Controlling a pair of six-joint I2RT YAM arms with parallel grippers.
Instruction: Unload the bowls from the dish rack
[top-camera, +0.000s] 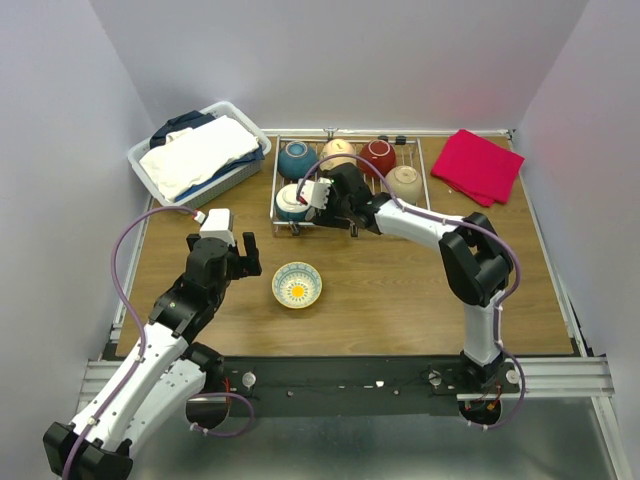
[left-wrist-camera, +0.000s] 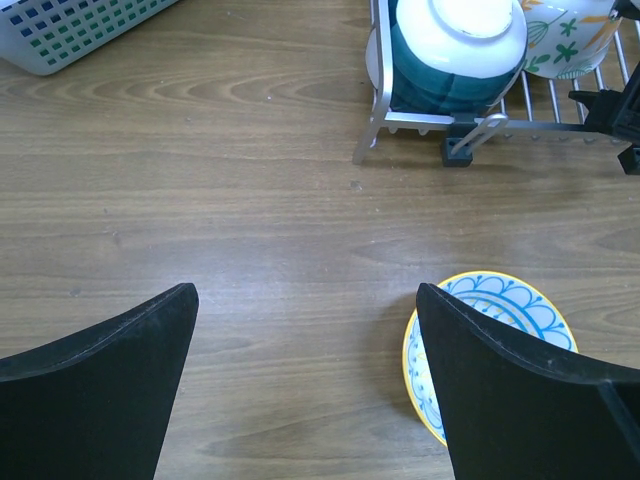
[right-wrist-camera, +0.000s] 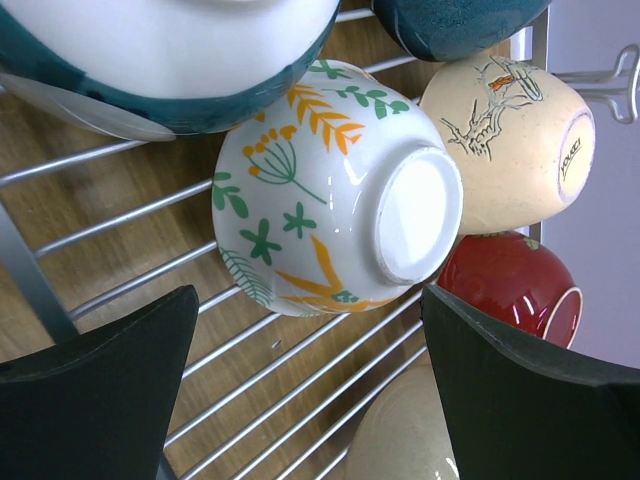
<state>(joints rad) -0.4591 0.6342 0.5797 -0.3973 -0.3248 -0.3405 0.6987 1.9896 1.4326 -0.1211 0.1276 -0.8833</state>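
Observation:
The silver wire dish rack (top-camera: 274, 186) stands at the back middle of the table. It holds a teal bowl (top-camera: 296, 160), a cream bowl (top-camera: 338, 152), a dark red bowl (top-camera: 378, 157), a beige bowl (top-camera: 404, 183) and a teal-and-white bowl (top-camera: 291, 203). My right gripper (top-camera: 312, 205) is open low over the rack. Its jaws stand either side of a white orange-green floral bowl (right-wrist-camera: 330, 190) lying tilted on the wires, just short of it. A blue-and-yellow patterned bowl (top-camera: 297, 284) stands upright on the table. My left gripper (top-camera: 245, 255) is open and empty just left of it.
A white plastic basket (top-camera: 200, 150) of folded laundry sits at the back left. A red cloth (top-camera: 478, 165) lies at the back right. In the left wrist view the rack's front corner (left-wrist-camera: 400, 120) and the patterned bowl (left-wrist-camera: 520, 310) are ahead and to the right.

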